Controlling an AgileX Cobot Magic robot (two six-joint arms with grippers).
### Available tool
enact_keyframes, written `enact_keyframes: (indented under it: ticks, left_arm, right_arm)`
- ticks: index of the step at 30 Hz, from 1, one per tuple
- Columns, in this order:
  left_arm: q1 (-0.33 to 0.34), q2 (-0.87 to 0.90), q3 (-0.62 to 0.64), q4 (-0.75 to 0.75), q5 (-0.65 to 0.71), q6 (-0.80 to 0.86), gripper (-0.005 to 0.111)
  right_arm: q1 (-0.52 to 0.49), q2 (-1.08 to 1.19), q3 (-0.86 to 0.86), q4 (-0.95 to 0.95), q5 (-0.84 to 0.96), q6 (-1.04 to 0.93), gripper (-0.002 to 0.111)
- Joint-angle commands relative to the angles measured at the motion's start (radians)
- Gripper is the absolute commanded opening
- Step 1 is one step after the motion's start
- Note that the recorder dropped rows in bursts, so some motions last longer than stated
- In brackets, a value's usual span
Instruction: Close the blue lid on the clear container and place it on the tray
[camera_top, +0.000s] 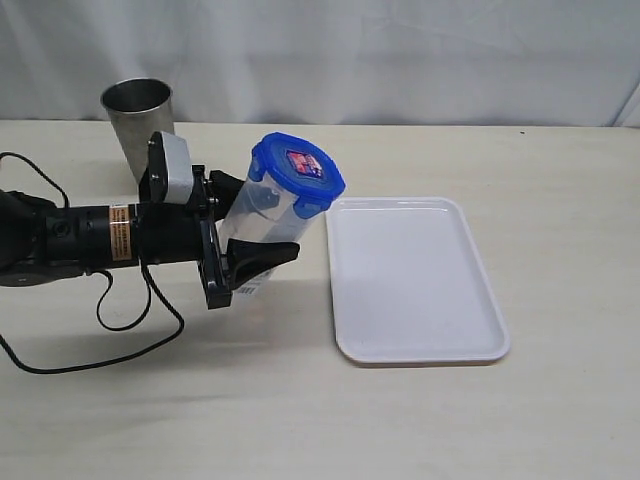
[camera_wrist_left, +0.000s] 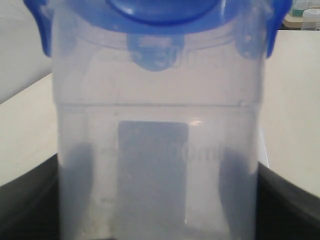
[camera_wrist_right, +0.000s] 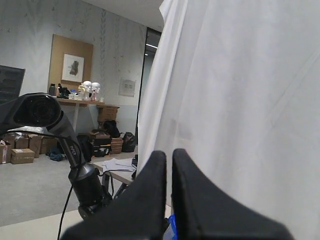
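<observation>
The clear container leans toward the tray, its top to the right, just left of the white tray. The blue lid sits on its mouth, sticker facing up, with a side tab hanging down. My left gripper reaches in from the left and is shut on the container's lower body, one finger on each side. The left wrist view is filled by the container and lid, with dark fingers at both sides. My right gripper is shut on nothing and points at a white curtain; it is outside the exterior view.
A tapered steel cup stands at the back left behind the left arm. A black cable loops on the table under that arm. The tray holds nothing.
</observation>
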Motion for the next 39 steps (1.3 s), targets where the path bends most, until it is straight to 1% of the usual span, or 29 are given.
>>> enact_keyframes:
  ticks: [1, 17, 19, 23, 25, 28, 30, 33, 35, 39]
  left_arm:
    - [-0.006, -0.007, -0.006, -0.029, -0.036, -0.002, 0.000]
    - [-0.006, -0.007, -0.006, 0.012, -0.036, -0.002, 0.000]
    - [-0.006, -0.007, -0.006, 0.012, -0.036, -0.002, 0.000]
    - [-0.006, -0.007, -0.006, 0.009, -0.036, -0.002, 0.000]
    - [-0.006, -0.007, -0.006, 0.009, -0.036, -0.002, 0.000]
    - [-0.006, -0.007, -0.006, 0.009, -0.036, -0.002, 0.000]
    - [-0.006, -0.007, -0.006, 0.009, -0.036, -0.002, 0.000]
    - [-0.006, -0.007, -0.006, 0.009, -0.036, -0.002, 0.000]
    - [-0.006, -0.007, -0.006, 0.009, -0.036, -0.002, 0.000]
    - [-0.006, -0.007, -0.006, 0.009, -0.036, -0.002, 0.000]
  right_arm:
    - [-0.005, -0.002, 0.005, 0.004, -0.012, 0.003, 0.005]
    - [-0.005, -0.002, 0.005, 0.004, -0.012, 0.003, 0.005]
    - [-0.005, -0.002, 0.005, 0.064, -0.012, 0.003, 0.005]
    - [-0.005, -0.002, 0.015, 0.297, -0.014, 0.003, 0.005]
    - [-0.007, -0.002, 0.031, 0.352, -0.016, 0.003, 0.005]
    - [-0.011, -0.002, 0.071, 0.348, -0.036, 0.003, 0.005]
    - [-0.034, -0.002, 0.111, 0.348, -0.052, 0.003, 0.005]
    - [-0.102, -0.002, 0.175, 0.357, -0.046, 0.003, 0.005]
    - [-0.174, -0.002, 0.220, 0.402, -0.046, 0.003, 0.005]
    - [-0.315, -0.002, 0.280, 0.408, -0.044, 0.003, 0.005]
